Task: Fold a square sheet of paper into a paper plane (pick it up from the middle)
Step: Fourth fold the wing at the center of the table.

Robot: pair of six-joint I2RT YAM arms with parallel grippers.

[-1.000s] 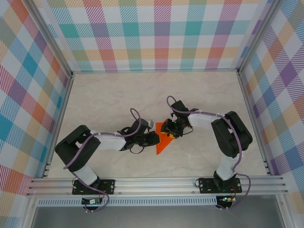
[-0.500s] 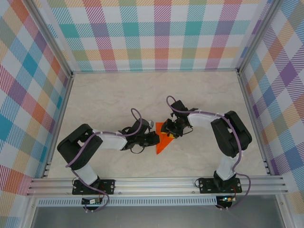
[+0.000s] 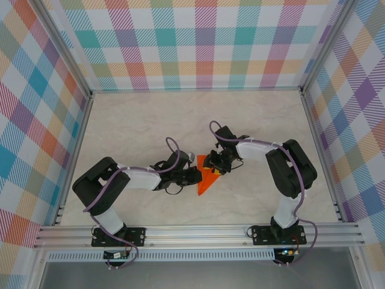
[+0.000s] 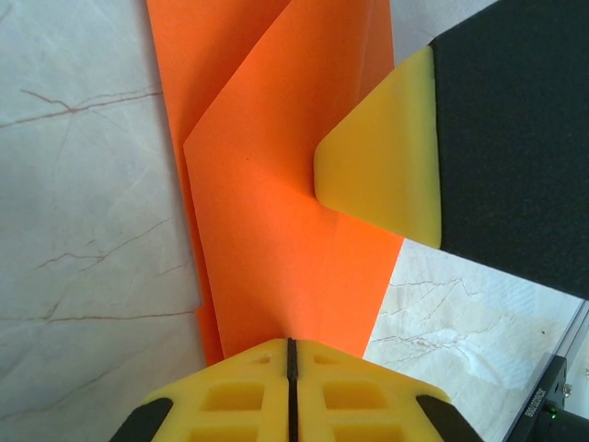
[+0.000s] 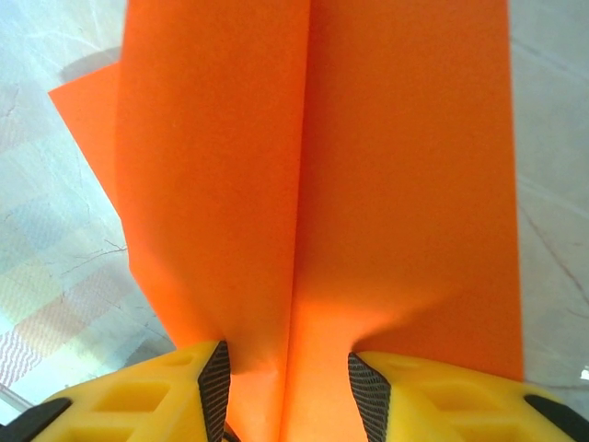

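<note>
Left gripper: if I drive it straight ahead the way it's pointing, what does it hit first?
The folded orange paper, right at the tip of the shut left gripper; contact is unclear. The right gripper's finger sits beyond, off to one side.

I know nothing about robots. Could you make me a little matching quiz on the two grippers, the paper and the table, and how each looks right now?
Things:
1. left gripper
2. right gripper
3. paper
4. table

Looks:
a. pale marble pattern
b. fingers apart, either side of a crease
c. orange, folded
d. fingers pressed together

Pairs: 1-d, 2-b, 3-c, 4-a
</note>
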